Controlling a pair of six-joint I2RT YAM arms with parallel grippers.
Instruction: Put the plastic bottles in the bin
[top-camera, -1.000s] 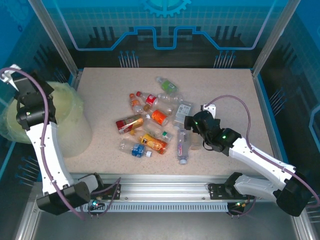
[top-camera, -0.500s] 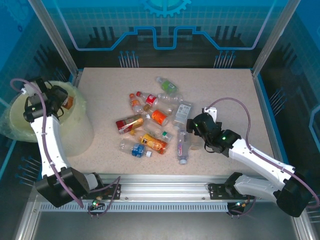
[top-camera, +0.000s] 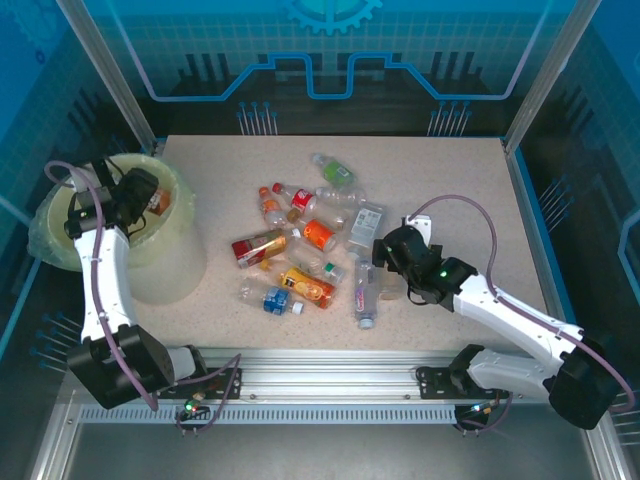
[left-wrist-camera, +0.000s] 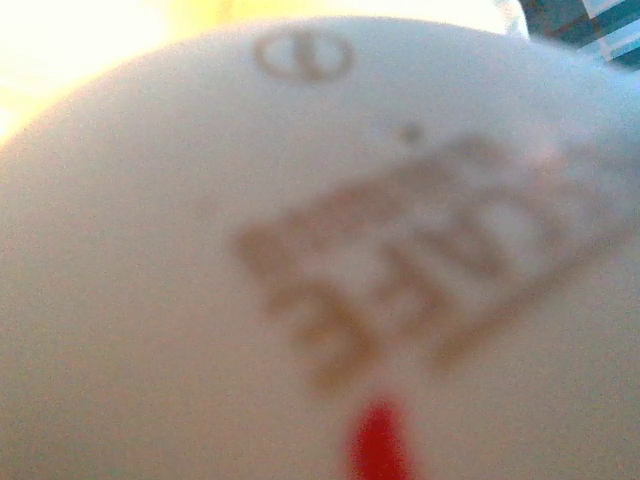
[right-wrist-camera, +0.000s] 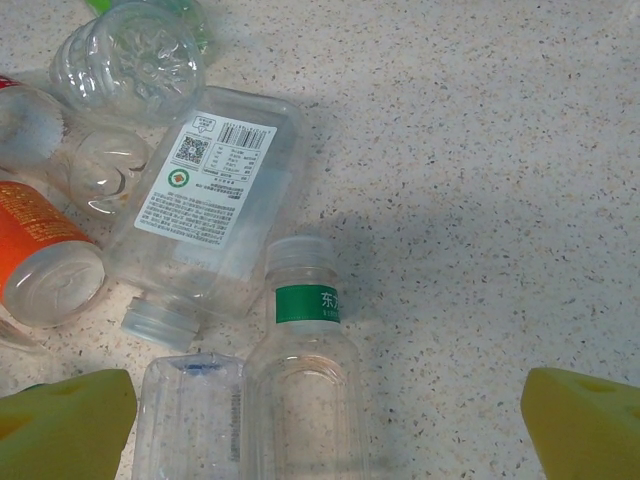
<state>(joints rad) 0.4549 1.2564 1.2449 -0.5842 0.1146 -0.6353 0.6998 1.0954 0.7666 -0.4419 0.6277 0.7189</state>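
Speckled beige table (top-camera: 450, 180), matte, inside a blue-lit enclosure with aluminium posts. The plastic bottles (top-camera: 305, 245) are seen lying on their sides in a loose heap at table centre. They are well apart from the bin (top-camera: 165, 270), which stands at the left table edge: round, pale cream, lined with a crinkled clear bag.

The right gripper (right-wrist-camera: 325, 425) is at the right flank of the heap. Its yellow pads (right-wrist-camera: 60, 420) are spread wide, one at each lower corner of the wrist view, and nothing is gripped. Between them lies a clear bottle with a green neck band (right-wrist-camera: 305, 380), white cap pointing away from the fingers. A second clear bottle (right-wrist-camera: 190, 420) lies just beside it, near the pad at lower left. Beyond these the wrist view resolves a flat-sided bottle with a white printed label (right-wrist-camera: 210, 200) carrying a QR code and barcode, an orange-labelled bottle (right-wrist-camera: 40, 260), and a ribbed round bottle base (right-wrist-camera: 140, 60). Overhead, these read as small clear shapes.

The left gripper (top-camera: 140, 195) is held over the bin mouth, with a small orange object (top-camera: 157, 202) just beside it inside the rim. Finger state cannot be told. The left wrist view gives a pale curved surface (left-wrist-camera: 300, 250), out of focus, with brown print and a red patch.
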